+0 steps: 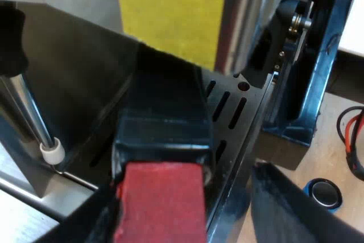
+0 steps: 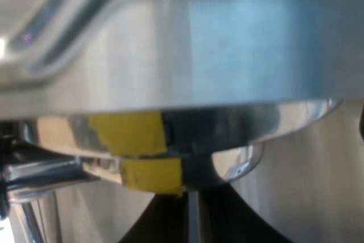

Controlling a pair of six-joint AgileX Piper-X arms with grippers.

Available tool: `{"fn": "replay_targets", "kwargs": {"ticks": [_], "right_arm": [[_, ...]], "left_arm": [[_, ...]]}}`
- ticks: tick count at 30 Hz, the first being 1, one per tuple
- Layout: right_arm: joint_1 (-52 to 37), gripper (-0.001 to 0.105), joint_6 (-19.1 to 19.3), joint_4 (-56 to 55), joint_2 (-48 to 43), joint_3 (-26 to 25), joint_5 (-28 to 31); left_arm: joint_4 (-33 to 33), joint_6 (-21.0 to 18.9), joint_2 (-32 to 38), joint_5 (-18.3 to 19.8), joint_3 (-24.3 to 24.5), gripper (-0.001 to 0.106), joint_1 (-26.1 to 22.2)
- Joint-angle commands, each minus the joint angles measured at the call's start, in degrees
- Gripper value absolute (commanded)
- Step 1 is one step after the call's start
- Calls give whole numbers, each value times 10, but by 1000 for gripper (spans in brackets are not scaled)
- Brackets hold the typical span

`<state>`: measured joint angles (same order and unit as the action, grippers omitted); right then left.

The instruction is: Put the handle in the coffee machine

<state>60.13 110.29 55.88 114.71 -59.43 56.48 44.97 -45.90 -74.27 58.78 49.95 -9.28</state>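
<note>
Handle [image 1: 162,123] lies lengthwise over slotted tray [image 1: 227,106], red end [image 1: 162,203] pointing away from machine [image 2: 199,55]. Left gripper [image 1: 181,185] straddles it, grip unclear. Right gripper [image 2: 193,211] nearly closed, empty.

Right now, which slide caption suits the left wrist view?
Holder's red-ended handle at the espresso machine, over its drip tray, near the steam wand.

Here's the left gripper [image 1: 185,177] with plain black fingers [image 1: 296,209], one a broad dark wedge narrowing to a blunt tip, and over on the right gripper [image 2: 192,223] the same black all over, two smooth shapes flaring wide toward their bases.
</note>
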Motion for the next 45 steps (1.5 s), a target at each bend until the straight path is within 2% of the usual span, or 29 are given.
{"fn": "replay_targets", "kwargs": {"ticks": [1, 17, 26, 29, 45], "right_arm": [[-12, 8, 6, 73, -25, -16, 16], [-12, 8, 6, 138, -26, -16, 13], [-12, 8, 6, 136, -30, -17, 11], [-12, 8, 6, 136, -30, -17, 11], [-12, 8, 5, 138, -30, -17, 11]], "left_arm": [[-10, -2, 15, 26, 12, 49, 0], [0, -2, 15, 24, 12, 49, 0], [-2, 0, 15, 25, 12, 49, 0], [-2, 14, 15, 25, 12, 49, 0], [-2, 14, 15, 25, 12, 49, 0]]}}
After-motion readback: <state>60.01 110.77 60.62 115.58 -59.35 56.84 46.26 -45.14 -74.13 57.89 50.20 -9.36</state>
